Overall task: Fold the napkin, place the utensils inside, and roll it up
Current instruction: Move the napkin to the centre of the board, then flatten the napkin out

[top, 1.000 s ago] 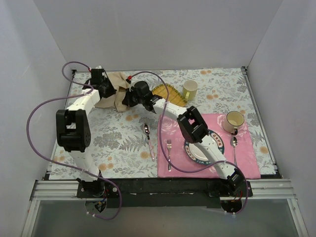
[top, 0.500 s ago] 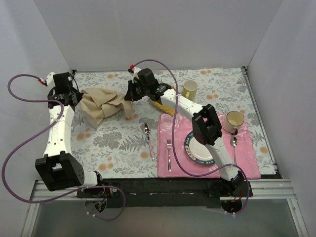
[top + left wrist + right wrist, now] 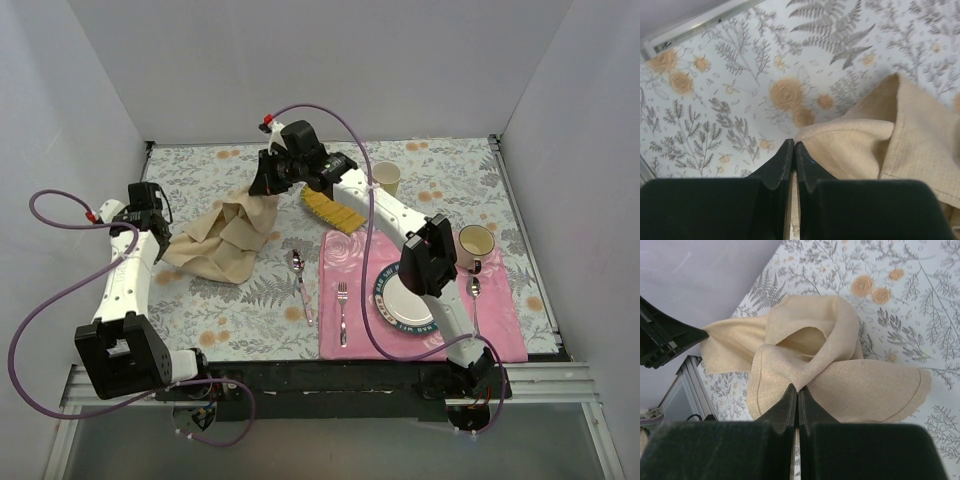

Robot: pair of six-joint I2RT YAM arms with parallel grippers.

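The beige napkin (image 3: pixel 225 238) hangs crumpled between my two grippers over the left part of the floral table. My left gripper (image 3: pixel 163 228) is shut on its left corner (image 3: pixel 840 145). My right gripper (image 3: pixel 262 186) is shut on a bunched fold at its top (image 3: pixel 805 367) and holds it lifted. One spoon (image 3: pixel 299 278) lies on the tablecloth. The fork (image 3: pixel 342 308) lies on the pink placemat's left side. The second spoon (image 3: pixel 475 302) lies right of the plate.
A pink placemat (image 3: pixel 500 320) holds a plate (image 3: pixel 384 300) and a cream mug (image 3: pixel 474 245). A yellow checked cloth (image 3: pixel 332 210) and a second mug (image 3: pixel 386 178) sit at the back. Grey walls enclose the table.
My left arm has swung forward along the left side, drawing the napkin corner toward the front. My right gripper rose a lot, and the napkin now hangs stretched between them.
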